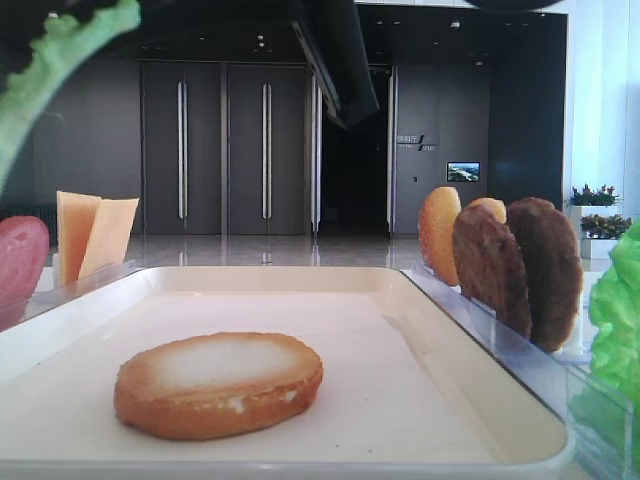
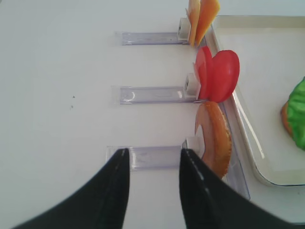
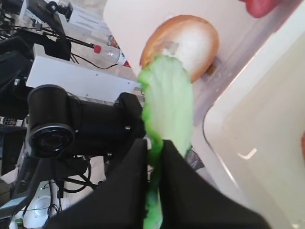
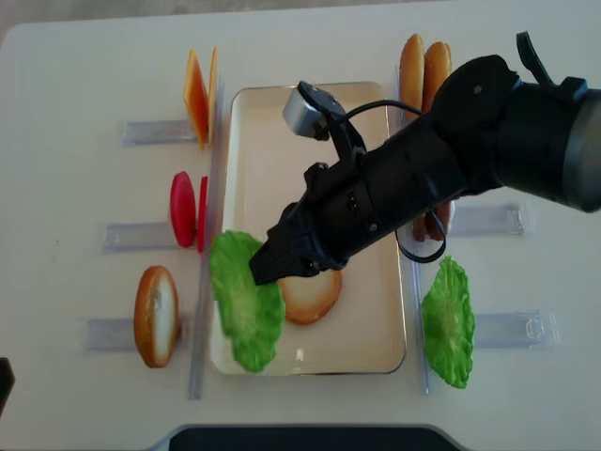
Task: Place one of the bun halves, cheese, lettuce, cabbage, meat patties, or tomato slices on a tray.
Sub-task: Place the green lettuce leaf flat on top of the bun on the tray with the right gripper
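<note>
My right gripper point(image 3: 153, 145) is shut on a bright green lettuce leaf point(image 3: 167, 105). It holds the lettuce point(image 4: 246, 301) over the left rim of the cream tray point(image 4: 376, 352). One bun half point(image 4: 310, 293) lies flat on the tray, toasted face up point(image 1: 215, 385). My left gripper point(image 2: 153, 155) is open with nothing between its fingers. It hangs over the table beside the clear rack holding another bun half point(image 2: 217, 143). Tomato slices point(image 2: 219, 76) and cheese point(image 2: 202, 16) stand in racks farther along. No cabbage is distinguishable.
Right of the tray, racks hold two buns point(image 4: 423, 66), dark meat patties point(image 1: 515, 265) and a second green leaf point(image 4: 446, 324). The right arm point(image 4: 470, 132) crosses above the tray. Bare white table point(image 2: 57, 95) lies left of the left racks.
</note>
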Robot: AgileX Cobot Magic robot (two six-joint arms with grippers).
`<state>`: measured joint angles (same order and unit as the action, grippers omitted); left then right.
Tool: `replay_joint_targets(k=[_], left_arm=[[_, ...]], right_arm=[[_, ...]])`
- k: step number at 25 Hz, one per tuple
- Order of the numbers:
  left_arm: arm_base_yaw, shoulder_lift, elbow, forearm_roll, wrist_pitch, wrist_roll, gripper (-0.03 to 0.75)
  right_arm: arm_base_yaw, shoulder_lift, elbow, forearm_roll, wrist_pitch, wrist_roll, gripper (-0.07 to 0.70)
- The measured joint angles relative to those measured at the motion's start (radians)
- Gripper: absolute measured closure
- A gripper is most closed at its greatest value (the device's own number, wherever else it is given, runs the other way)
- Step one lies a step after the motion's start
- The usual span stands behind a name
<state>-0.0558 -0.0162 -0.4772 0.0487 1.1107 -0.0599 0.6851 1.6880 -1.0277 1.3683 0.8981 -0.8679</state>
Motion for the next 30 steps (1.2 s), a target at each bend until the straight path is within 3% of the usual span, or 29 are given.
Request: replay_joint_targets(k=[8,30], left_arm=[[0.0,0.0,0.0,0.0,0.0,0.0,0.442],[0.0,0.0,0.0,0.002,0.0,0.0,0.442]], right_arm=[[-0.086,0.086,0.0,0.011,0.03,-0.102,0.563],[-0.104,0.154,0.0,0.007,0.02,-0.202,0.563]])
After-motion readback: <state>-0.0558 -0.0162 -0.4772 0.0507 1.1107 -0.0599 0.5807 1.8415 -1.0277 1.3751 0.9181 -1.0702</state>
